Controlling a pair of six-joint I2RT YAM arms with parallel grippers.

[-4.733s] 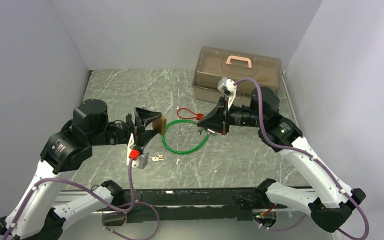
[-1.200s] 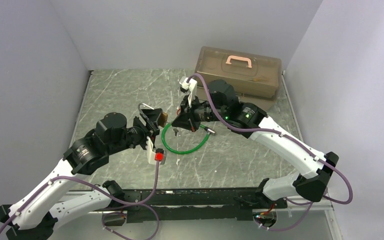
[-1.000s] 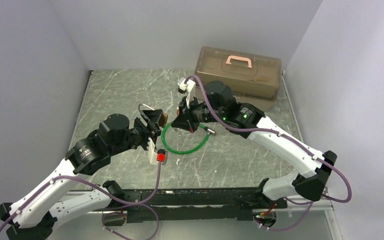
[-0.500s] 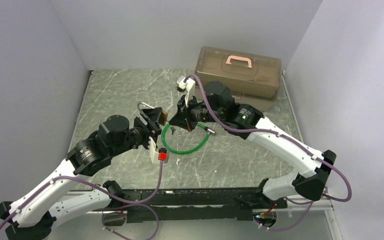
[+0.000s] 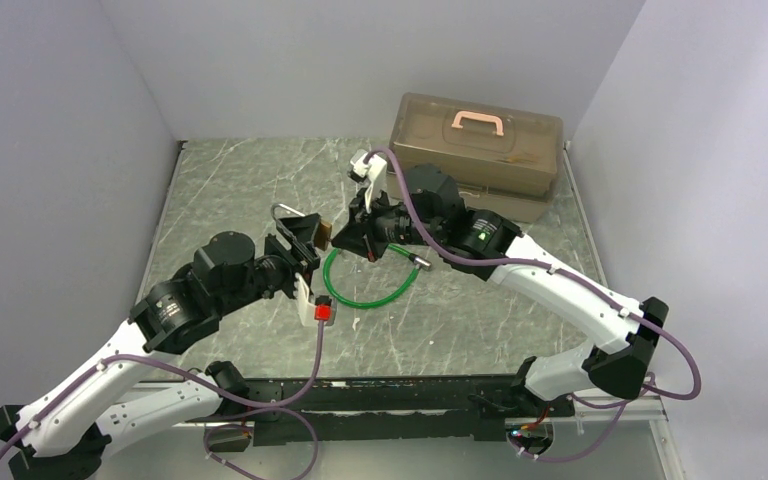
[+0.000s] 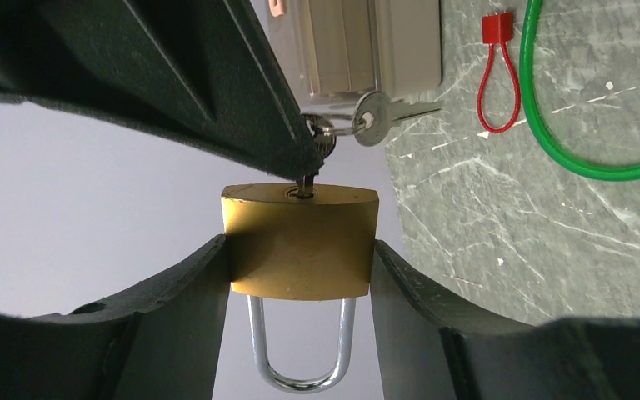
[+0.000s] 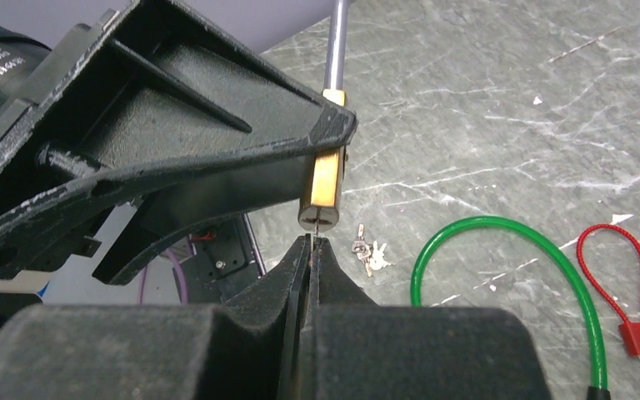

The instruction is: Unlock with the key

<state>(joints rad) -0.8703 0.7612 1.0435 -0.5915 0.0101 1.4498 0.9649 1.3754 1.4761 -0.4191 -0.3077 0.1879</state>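
Observation:
A brass padlock (image 6: 300, 242) with a steel shackle (image 6: 300, 367) is clamped by its sides in my left gripper (image 6: 300, 250), held above the table. In the top view the padlock (image 5: 325, 232) sits between the two grippers. My right gripper (image 7: 311, 242) is shut on the key (image 7: 317, 227), whose tip sits at the keyhole in the padlock's (image 7: 326, 179) bottom face. In the left wrist view the key blade (image 6: 304, 181) enters the keyhole, and a spare key (image 6: 375, 125) dangles from its ring. The shackle looks closed.
A green cable loop (image 5: 365, 280) and a red cable seal (image 7: 633, 333) lie on the marble table under the grippers. Another bunch of keys (image 7: 369, 252) lies beside the loop. A brown toolbox (image 5: 475, 140) stands at the back right.
My right gripper has crept left with the key until its tip met the padlock. The left arm has lowered the padlock slightly toward it.

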